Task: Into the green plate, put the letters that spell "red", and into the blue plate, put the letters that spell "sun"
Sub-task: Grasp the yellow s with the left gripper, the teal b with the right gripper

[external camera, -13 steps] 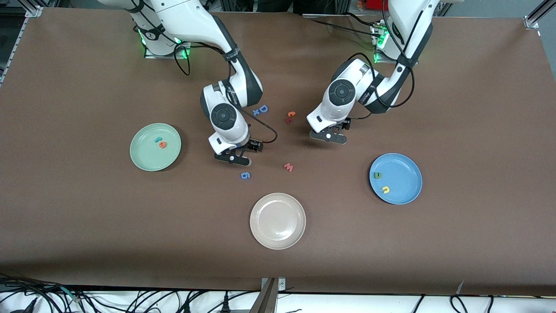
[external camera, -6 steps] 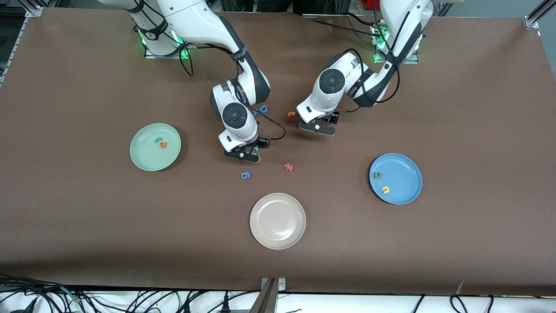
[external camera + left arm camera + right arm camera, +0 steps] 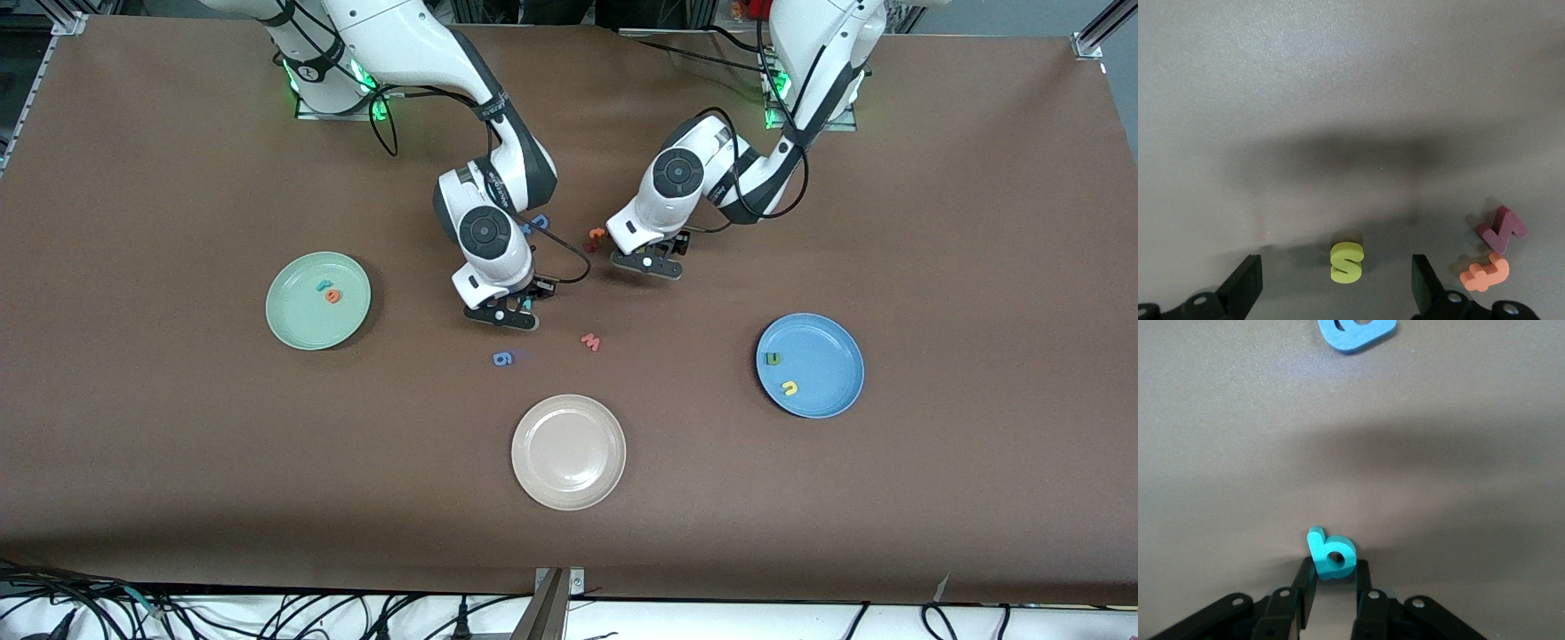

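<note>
My right gripper [image 3: 504, 316] is down at the table, shut on the teal "d" [image 3: 1331, 555], which stands pinched between its fingertips. My left gripper [image 3: 647, 265] hangs low and open, its fingers [image 3: 1245, 287] wide either side of the yellow "s" [image 3: 1347, 261] lying flat on the table. The green plate [image 3: 293, 324], toward the right arm's end, holds the teal "r" [image 3: 322, 285] and the orange "e" [image 3: 332, 296]. The blue plate [image 3: 827, 351], toward the left arm's end, holds the green "u" [image 3: 773, 359] and the yellow "n" [image 3: 789, 388].
A cream plate [image 3: 568, 452] sits nearest the front camera. A blue "g" [image 3: 502, 358] and a pink "w" [image 3: 590, 341] lie between it and the grippers. An orange letter [image 3: 1485, 273] and a maroon letter [image 3: 1501, 230] lie beside my left gripper. A blue "D" [image 3: 540, 222] peeks out by the right arm.
My right gripper shifted toward the middle of the table and closed on the teal "d". My left gripper moved toward the robots' side and settled over the yellow "s", still open.
</note>
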{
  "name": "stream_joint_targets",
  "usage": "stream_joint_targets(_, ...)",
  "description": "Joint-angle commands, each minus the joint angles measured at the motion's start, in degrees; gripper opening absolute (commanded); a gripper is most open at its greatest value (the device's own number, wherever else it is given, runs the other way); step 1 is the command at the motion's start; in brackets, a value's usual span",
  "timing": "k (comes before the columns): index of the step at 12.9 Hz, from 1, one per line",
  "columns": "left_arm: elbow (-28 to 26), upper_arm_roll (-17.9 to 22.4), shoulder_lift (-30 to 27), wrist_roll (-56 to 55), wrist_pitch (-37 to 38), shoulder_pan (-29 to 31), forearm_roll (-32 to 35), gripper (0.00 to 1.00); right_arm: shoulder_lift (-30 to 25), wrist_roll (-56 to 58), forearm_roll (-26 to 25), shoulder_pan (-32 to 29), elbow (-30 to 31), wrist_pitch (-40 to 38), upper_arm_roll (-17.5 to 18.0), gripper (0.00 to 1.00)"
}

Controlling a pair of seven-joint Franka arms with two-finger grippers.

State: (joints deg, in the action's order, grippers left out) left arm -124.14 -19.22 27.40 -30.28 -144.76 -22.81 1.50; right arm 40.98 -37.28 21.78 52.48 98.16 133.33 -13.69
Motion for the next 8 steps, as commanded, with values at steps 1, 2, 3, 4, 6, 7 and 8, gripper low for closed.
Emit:
stream_joint_targets(1, -0.3, -0.1, 0.6, -1.8, -2.2, -0.3, 1.5, 0.98, 1.0, -0.1, 0.3, 0.1, -1.0, -0.2, -0.2, 0.33)
stream_joint_targets(2, -0.3, -0.1, 1.2, -2.2, -2.5, -0.4, 1.5, 0.98, 1.1, 0.0, 0.2, 0.2, -1.0, -0.1, -0.1, 0.33)
stream_joint_targets(3, -0.3, -0.1, 1.2, -2.2, -2.5, -0.5, 1.5, 0.98, 1.4, 0.2, -0.5, 0.2, -1.0, -0.1, -0.2, 0.31)
stream_joint_targets(4, -0.3, -0.1, 1.4, -2.2, -2.5, -0.6, 1.5, 0.98, 1.4, 0.3, -1.3, 0.1, -1.0, -0.1, -0.1, 0.23)
stream_joint_targets(6, -0.5, 0.0, 2.3, -2.3, -4.8, -0.9, 1.5, 0.93, 1.4, 0.3, -1.6, 0.1, -1.0, -0.1, -0.2, 0.13)
stream_joint_targets(7, -0.6, 0.0, 2.4, -2.9, -4.9, -1.0, 1.5, 0.92, 1.3, 0.2, -1.6, 0.1, -1.0, -0.1, -0.2, 0.09)
stream_joint_targets(8, -0.6, -0.1, 2.3, -2.9, -4.9, -1.0, 1.5, 0.93, 1.1, 0.5, -1.6, 0.0, -1.2, -0.1, -0.3, 0.09)
